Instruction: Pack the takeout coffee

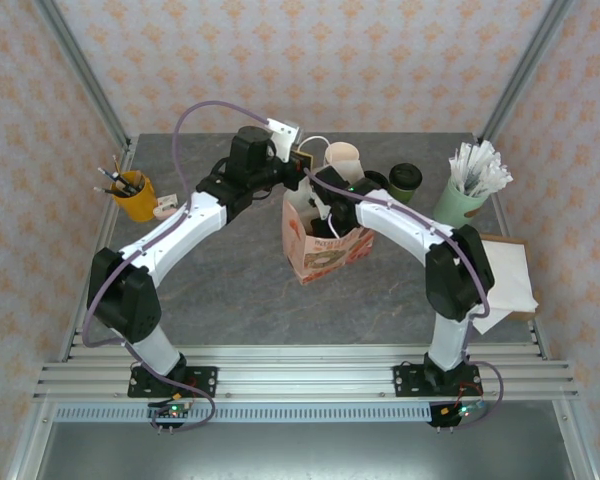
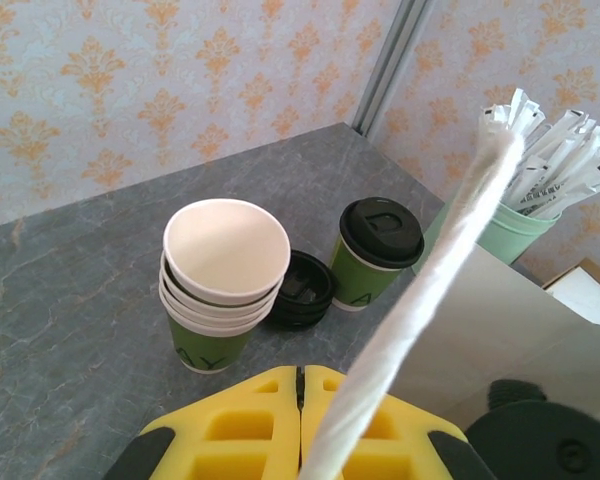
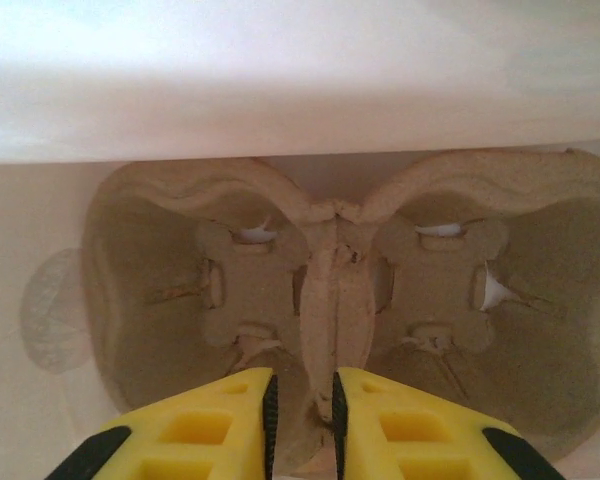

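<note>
Left gripper pinches paper bag's rope handle. Right gripper, inside paper bag, is closing on cup carrier. Lidded coffee behind bag.

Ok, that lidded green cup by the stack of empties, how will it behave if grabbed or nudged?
Likely tippy if nudged high: the lidded cup is taller than wide and narrows toward its base. Its paper wall would probably dent under a hard squeeze. The black lid looks seated, so spills seem unlikely.

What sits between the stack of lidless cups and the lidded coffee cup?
A low pile of black lids lies between the lidless cup stack and the lidded coffee cup, shown in the left wrist view.
</note>
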`<act>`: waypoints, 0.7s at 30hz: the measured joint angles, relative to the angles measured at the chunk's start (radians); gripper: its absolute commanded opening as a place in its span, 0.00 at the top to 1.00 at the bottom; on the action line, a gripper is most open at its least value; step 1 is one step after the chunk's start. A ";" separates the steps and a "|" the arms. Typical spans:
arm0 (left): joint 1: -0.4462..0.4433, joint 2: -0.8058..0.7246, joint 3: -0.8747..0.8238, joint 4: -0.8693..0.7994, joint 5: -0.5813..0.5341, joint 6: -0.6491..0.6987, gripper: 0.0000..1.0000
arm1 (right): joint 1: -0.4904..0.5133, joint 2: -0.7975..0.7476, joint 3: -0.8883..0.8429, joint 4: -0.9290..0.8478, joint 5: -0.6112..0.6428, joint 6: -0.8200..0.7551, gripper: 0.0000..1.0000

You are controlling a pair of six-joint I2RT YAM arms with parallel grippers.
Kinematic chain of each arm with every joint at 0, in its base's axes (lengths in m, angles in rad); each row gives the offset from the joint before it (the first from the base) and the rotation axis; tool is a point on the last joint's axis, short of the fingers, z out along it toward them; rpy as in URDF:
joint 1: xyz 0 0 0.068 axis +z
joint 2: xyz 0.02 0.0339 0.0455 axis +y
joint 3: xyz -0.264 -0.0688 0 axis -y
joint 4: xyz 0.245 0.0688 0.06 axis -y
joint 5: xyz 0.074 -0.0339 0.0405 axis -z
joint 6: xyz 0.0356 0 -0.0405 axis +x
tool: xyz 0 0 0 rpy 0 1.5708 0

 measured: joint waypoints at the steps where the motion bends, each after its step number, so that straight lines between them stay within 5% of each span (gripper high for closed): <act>1: 0.002 0.000 0.000 0.001 0.000 -0.003 1.00 | 0.000 0.016 0.012 -0.010 0.003 0.005 0.79; 21: 0.046 0.017 0.000 0.010 -0.037 -0.018 1.00 | -0.003 0.245 0.231 -0.163 0.004 0.000 0.90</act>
